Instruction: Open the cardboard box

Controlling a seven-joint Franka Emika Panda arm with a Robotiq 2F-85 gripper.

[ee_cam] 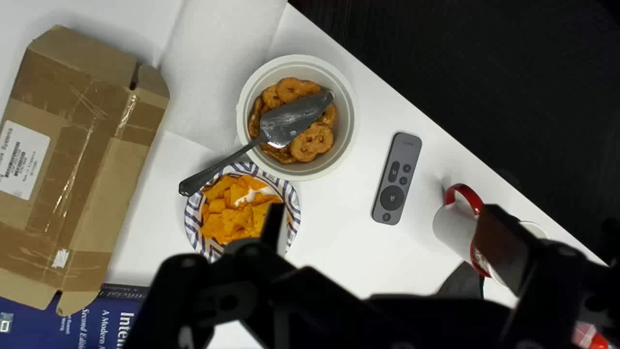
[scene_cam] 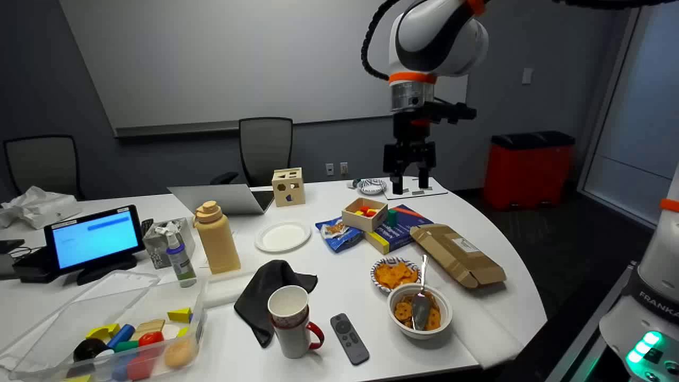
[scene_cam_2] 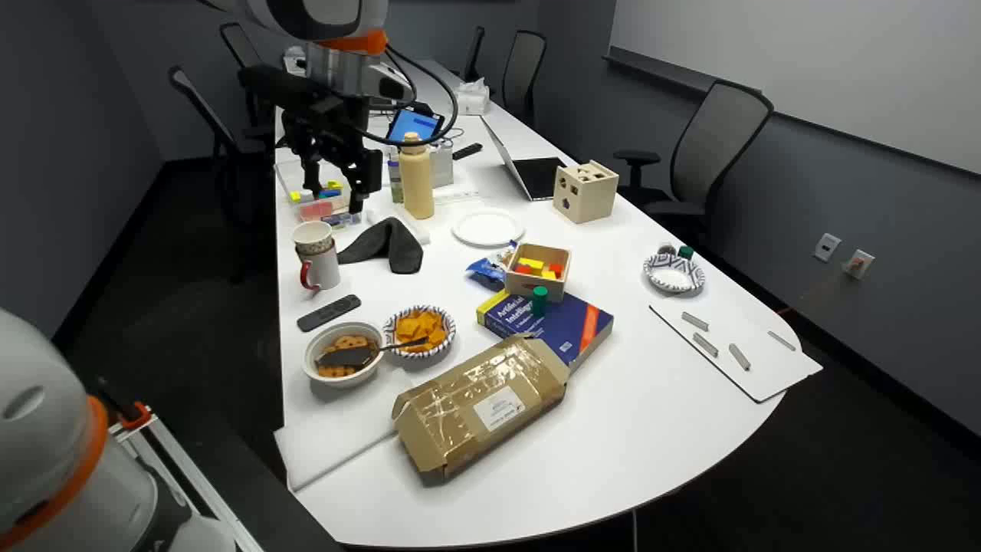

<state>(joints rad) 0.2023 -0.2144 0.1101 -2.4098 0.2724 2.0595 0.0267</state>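
The cardboard box [scene_cam: 459, 254] is flat and brown and lies on the table near its rounded end. In an exterior view [scene_cam_2: 487, 406] its top looks shut under shiny tape, with a white label. Short flaps stick out at its ends. In the wrist view the box [ee_cam: 85, 160] is at the left, partly cut off. My gripper [scene_cam: 410, 183] is open and empty, high above the table with its fingers pointing down. It also shows in an exterior view [scene_cam_2: 335, 197]. In the wrist view its fingers [ee_cam: 387, 232] are wide apart, to the right of the box.
A blue book [scene_cam_2: 563, 326] touches or underlies one box end and bears a wooden tray [scene_cam_2: 536, 284] of blocks. A chip bowl [ee_cam: 293, 213] and a pretzel bowl [ee_cam: 351, 126] with a server stand beside the box. A remote [ee_cam: 397, 179] and a mug [ee_cam: 453, 225] are farther off.
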